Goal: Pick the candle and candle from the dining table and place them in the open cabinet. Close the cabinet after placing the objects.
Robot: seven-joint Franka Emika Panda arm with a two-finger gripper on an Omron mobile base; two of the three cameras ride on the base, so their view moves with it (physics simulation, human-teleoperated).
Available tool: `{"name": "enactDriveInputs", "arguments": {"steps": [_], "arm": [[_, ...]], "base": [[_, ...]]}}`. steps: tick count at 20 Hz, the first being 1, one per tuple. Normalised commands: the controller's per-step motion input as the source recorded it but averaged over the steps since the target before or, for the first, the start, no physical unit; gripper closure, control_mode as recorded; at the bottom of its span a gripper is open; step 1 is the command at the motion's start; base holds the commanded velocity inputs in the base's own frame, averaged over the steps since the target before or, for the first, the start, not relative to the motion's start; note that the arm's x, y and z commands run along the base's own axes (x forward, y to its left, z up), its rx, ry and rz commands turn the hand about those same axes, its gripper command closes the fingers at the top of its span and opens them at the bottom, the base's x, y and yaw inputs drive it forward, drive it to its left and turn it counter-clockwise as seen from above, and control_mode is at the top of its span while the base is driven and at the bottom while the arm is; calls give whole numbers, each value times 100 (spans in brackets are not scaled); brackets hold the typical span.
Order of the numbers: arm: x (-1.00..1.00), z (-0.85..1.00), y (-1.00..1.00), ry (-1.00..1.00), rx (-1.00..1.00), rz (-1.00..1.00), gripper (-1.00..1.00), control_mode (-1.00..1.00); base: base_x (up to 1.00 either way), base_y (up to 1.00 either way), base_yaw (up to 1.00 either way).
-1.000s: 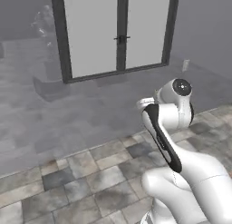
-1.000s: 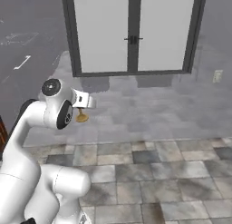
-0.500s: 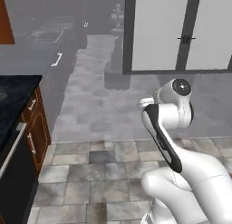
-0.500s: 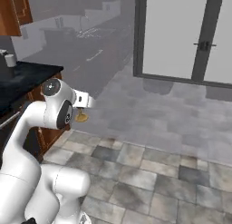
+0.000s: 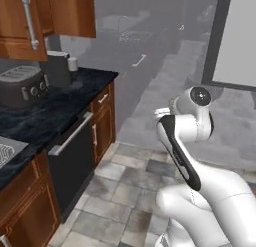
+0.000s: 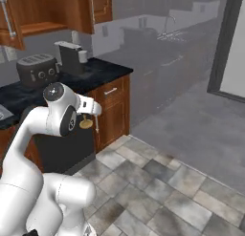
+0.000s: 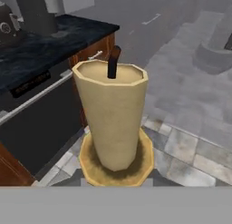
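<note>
holding the candle (image 7: pixel 112 121) close before the hand camera: pale taper with a dark wick, standing upright on its gold round base (image 7: pixel 117 166), seen from above along the fingers. gripper (image 6: pixel 94 111) folded back near the arm's own upper joint in the right base view, with the gold base (image 6: pixel 86 123) hanging just below it, in the air over the floor and well apart from any counter. jaws part-way closed and evidently clamped on the candle's stick, though fingertips themselves hidden under the candle, so exact contact cannot be told.

beyond the candle: black marble counter (image 7: pixel 50 44) with reddish-brown drawer front and silver handle (image 7: pixel 95 55), a dark appliance front (image 7: pixel 38 114) with a long silver bar beneath the counter. grey stone floor tiles (image 7: pixel 195 155) under and to the right.

from the left base view: white arm (image 5: pixel 185 141) bent at lower right, black counter (image 5: pixel 45 111) along the left with a dark toaster (image 5: pixel 22 86) and a dark coffee machine (image 5: pixel 57 68) carrying a small white cup. above these, reddish-brown wall cabinet (image 5: pixel 30 21) with a vertical silver bar handle (image 5: pixel 29 21); whether its door stands open cannot be told from here. right base view: same toaster (image 6: pixel 38 70) and coffee machine (image 6: pixel 72 58) behind the arm's elbow, cabinet (image 6: pixel 43 10) above them, a shelf edge showing. dark door frame (image 6: pixel 225 44) at far right.
</note>
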Motion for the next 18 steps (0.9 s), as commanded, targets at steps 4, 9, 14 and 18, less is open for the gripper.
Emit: {"name": "enactDriveInputs", "arguments": {"steps": [4, 9, 14, 18], "arm": [[0, 0, 0, 0, 0, 0, 100, 100], [0, 0, 0, 0, 0, 0, 100, 100], [0, 0, 0, 0, 0, 0, 100, 100], [0, 0, 0, 0, 0, 0, 100, 100]], "base": [[-18, -52, 59], [-13, -68, 53], [-23, -82, 47], [-21, -97, 40]]}}
